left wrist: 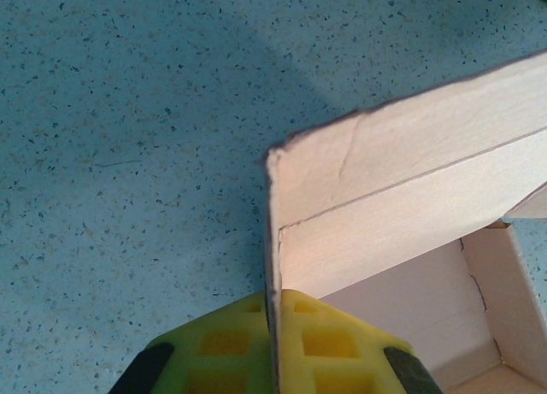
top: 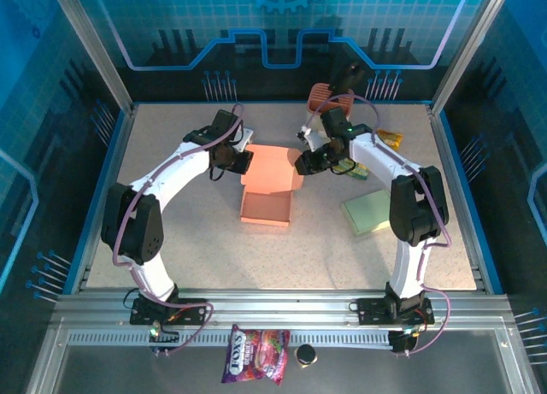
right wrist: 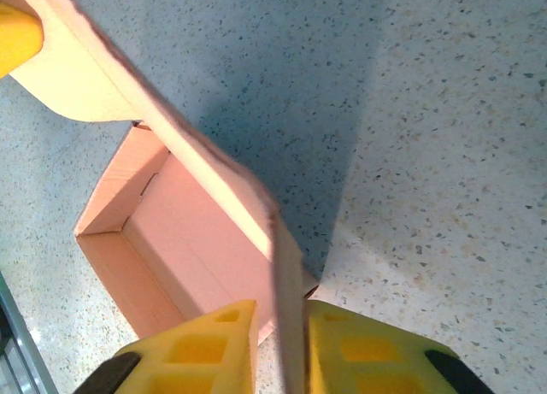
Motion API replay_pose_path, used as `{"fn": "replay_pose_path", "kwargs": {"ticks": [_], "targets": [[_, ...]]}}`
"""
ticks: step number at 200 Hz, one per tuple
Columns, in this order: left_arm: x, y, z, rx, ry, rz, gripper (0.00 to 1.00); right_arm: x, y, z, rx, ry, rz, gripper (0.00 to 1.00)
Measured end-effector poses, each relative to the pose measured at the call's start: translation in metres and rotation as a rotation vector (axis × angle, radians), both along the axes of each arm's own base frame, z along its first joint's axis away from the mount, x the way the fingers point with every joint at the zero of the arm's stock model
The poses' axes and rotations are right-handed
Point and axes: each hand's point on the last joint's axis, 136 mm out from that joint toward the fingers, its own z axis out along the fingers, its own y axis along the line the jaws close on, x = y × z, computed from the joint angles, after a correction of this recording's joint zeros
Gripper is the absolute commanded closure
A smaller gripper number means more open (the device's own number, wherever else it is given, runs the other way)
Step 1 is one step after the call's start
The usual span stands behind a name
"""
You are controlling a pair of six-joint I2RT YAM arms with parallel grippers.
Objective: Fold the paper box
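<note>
The salmon paper box [top: 266, 208] lies open at the table's middle, its lid [top: 272, 167] raised at the far side. My left gripper [top: 243, 161] is at the lid's left end. In the left wrist view this gripper [left wrist: 275, 307] is shut on the lid's side flap [left wrist: 275, 232], with the box's inside [left wrist: 427, 300] to the right. My right gripper [top: 301, 164] is at the lid's right end. In the right wrist view its fingers [right wrist: 282, 326] straddle the right flap [right wrist: 287, 274]. The right pad touches the flap and a thin gap shows on the left. The box's tray [right wrist: 171, 232] lies below.
A green pad [top: 369, 211] lies right of the box, under the right arm. A yellow packet [top: 391, 138] and an orange-brown object [top: 319, 93] sit at the back right. A candy bag [top: 254, 355] and a black cap [top: 305, 355] rest on the front rail.
</note>
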Motion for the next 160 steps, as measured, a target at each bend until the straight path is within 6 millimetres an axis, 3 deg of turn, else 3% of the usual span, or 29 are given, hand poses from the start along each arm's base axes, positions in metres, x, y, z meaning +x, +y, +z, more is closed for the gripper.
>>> {"fn": "replay_pose_path", "kwargs": {"ticks": [45, 120, 160], "targets": [[0.000, 0.001, 0.000, 0.005, -0.002, 0.008, 1.00, 0.002, 0.000, 0.002, -0.041, -0.013, -0.012, 1.00], [0.007, 0.006, 0.000, -0.024, 0.011, 0.158, 1.00, 0.016, 0.010, 0.012, -0.193, -0.100, -0.117, 1.00], [0.035, 0.012, 0.012, -0.025, -0.084, 0.255, 1.00, 0.053, 0.018, 0.027, -0.228, -0.188, -0.275, 1.00]]}}
